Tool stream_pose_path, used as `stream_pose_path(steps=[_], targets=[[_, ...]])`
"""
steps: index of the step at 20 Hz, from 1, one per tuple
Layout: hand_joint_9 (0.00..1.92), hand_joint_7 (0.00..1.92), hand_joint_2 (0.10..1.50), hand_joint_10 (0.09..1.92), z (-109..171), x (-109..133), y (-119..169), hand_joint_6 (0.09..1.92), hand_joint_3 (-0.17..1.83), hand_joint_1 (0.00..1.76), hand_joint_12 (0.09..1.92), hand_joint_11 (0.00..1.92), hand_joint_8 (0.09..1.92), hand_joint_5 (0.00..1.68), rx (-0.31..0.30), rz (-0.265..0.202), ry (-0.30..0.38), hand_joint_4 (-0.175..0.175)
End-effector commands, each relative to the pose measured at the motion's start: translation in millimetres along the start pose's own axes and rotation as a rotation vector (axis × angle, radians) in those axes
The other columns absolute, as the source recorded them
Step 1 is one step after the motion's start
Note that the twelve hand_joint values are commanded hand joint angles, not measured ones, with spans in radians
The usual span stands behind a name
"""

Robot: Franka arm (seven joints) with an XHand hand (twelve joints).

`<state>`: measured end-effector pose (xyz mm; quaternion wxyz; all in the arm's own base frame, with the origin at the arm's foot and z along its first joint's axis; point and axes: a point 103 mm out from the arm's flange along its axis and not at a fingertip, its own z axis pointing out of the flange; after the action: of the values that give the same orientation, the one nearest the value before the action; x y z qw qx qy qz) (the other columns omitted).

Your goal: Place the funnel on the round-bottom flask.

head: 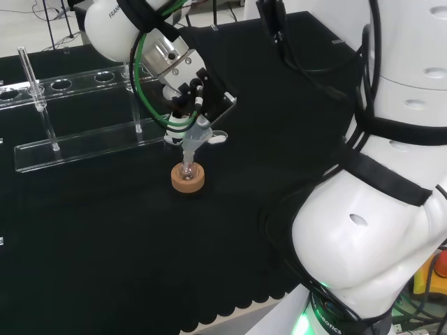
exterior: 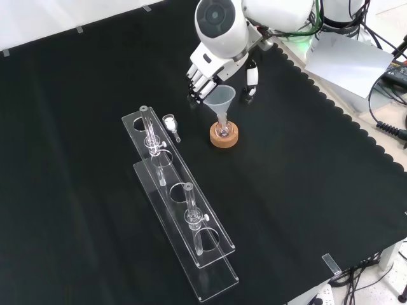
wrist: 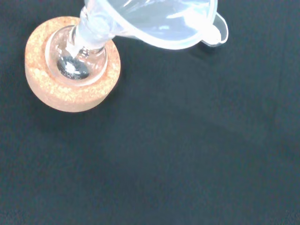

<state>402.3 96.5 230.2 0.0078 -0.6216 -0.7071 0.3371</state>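
- Funnel: clear plastic cone; stem sits in neck of round-bottom flask.
- Flask: clear glass bulb, seated in cork ring stand, round, grainy tan.
- Hand: black and white, just behind funnel rim in front view. Fingers point down at funnel's edge; can't tell if they grip it or are clear of it.
- Rack: clear acrylic, two-tier w/ round holes, holding upright glass tubes; left of flask in front view.
- Cloth: matte black, scalloped edge.
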Motion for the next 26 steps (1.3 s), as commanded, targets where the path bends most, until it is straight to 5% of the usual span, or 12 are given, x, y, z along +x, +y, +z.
stream_pose_path(steps=[1,15,26], targets=[[0.47,0.18,0.63,0.62,-6,-10,-8,0.09,0.44,0.43,1.32,0.48,0.68,0.23,-0.076,0.004,0.024,-0.031],[0.48,0.27,0.67,0.65,-15,-53,-27,0.09,0.41,0.45,1.35,0.42,0.70,0.26,-0.175,0.040,0.142,-0.037],[0.53,0.34,0.70,0.63,3,-93,-29,0.09,0.41,0.50,1.34,0.45,0.69,0.30,-0.197,0.075,0.215,-0.042]])
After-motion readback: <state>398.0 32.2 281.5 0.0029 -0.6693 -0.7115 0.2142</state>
